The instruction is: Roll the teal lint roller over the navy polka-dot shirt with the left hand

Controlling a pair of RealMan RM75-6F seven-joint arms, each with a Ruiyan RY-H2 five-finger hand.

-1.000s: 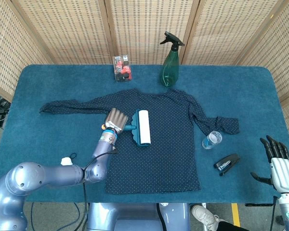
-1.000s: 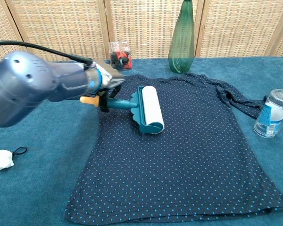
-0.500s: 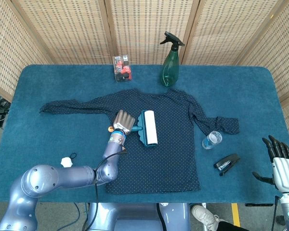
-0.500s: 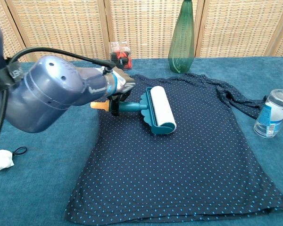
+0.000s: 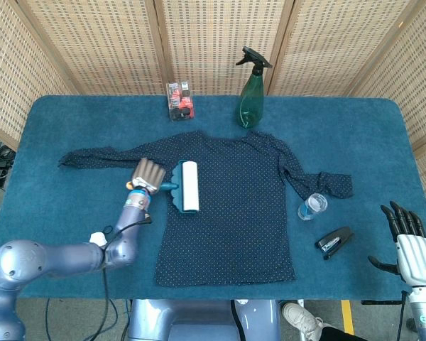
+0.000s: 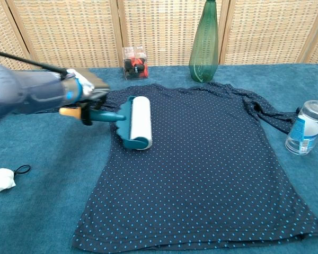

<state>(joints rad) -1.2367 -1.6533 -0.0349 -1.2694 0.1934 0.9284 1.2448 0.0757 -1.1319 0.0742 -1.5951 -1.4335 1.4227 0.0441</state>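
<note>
The navy polka-dot shirt (image 5: 234,206) (image 6: 201,169) lies spread flat on the blue table, one sleeve stretched out to the left. The teal lint roller (image 5: 187,186) (image 6: 135,123) rests with its white drum on the shirt's left side. My left hand (image 5: 146,176) (image 6: 85,91) grips the roller's handle from the left, just off the shirt's edge. My right hand (image 5: 407,240) hovers at the table's front right corner with its fingers spread, holding nothing.
A green spray bottle (image 5: 251,92) (image 6: 203,42) and a small red-and-black box (image 5: 180,101) (image 6: 134,62) stand behind the shirt. An upright clear bottle (image 5: 312,207) (image 6: 306,128) and a black stapler (image 5: 334,241) lie right of it. A white wad with a black loop (image 5: 98,237) (image 6: 3,179) lies front left.
My left hand first pushed the roller right across the shirt, then pulled it back left, so it is now near the shirt's left edge. The right hand barely moved.
</note>
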